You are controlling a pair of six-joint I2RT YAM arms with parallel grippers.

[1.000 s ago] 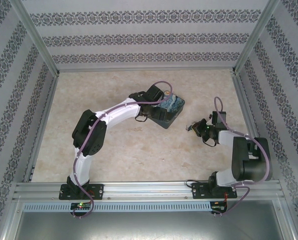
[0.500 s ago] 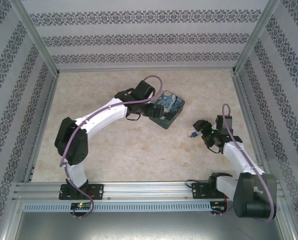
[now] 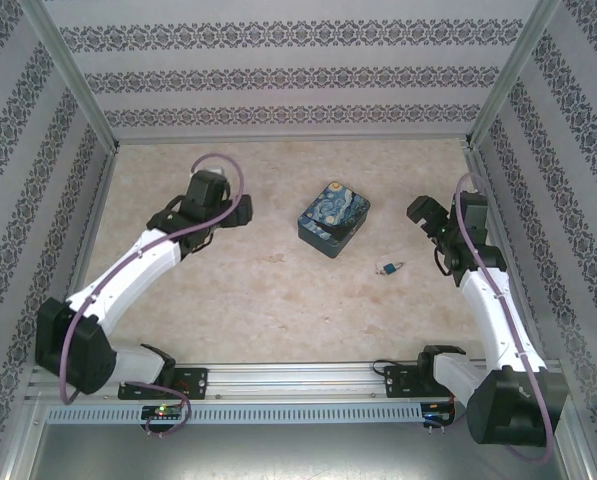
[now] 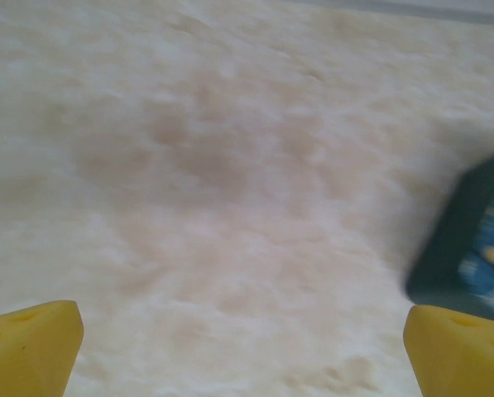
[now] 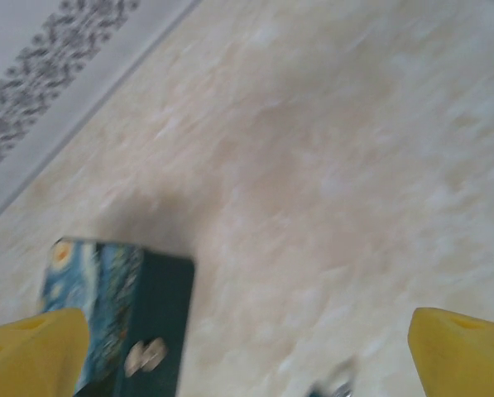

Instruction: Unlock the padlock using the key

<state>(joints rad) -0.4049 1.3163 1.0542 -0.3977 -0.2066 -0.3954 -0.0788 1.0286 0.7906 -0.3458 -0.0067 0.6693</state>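
A: Spotting the padlock lying flat on the bench, out in the open, near the front right corner of the tin box and well apart from both arms.

B: Reading it as tiny and teal, with a thin metal shackle barely showing from above. Judging it light and hard, and probably skating or spinning on that smooth marbled surface at the first nudge.

A: Hunting for the key now. Failing to separate it from the padlock at this size. Possibly seeing it in the darker speck touching the padlock's left end, but not calling it.

B: Also catching a blurred sliver of the padlock at the bottom edge of the right wrist view.

A: Leaning towards pinching the body across its flat sides, leaving shackle and keyhole free. Expecting the key to be thin, stiff and easy to drop, so taking it by the head.

B: Checking the right end effector: hanging farther back and to the right of the padlock, well apart from it, with yellow fingertips spread wide, gripping nothing.

A: Finding the left end effector released as well, with yellow pads far apart over bare bench and the tin box's edge peeking in at the right.

B: Taking in the tin box itself: rigid, round-cornered, painted in glossy blue-and-yellow swirls over dark sides.

A: And, all round, patterned striped walls boxing everything in.
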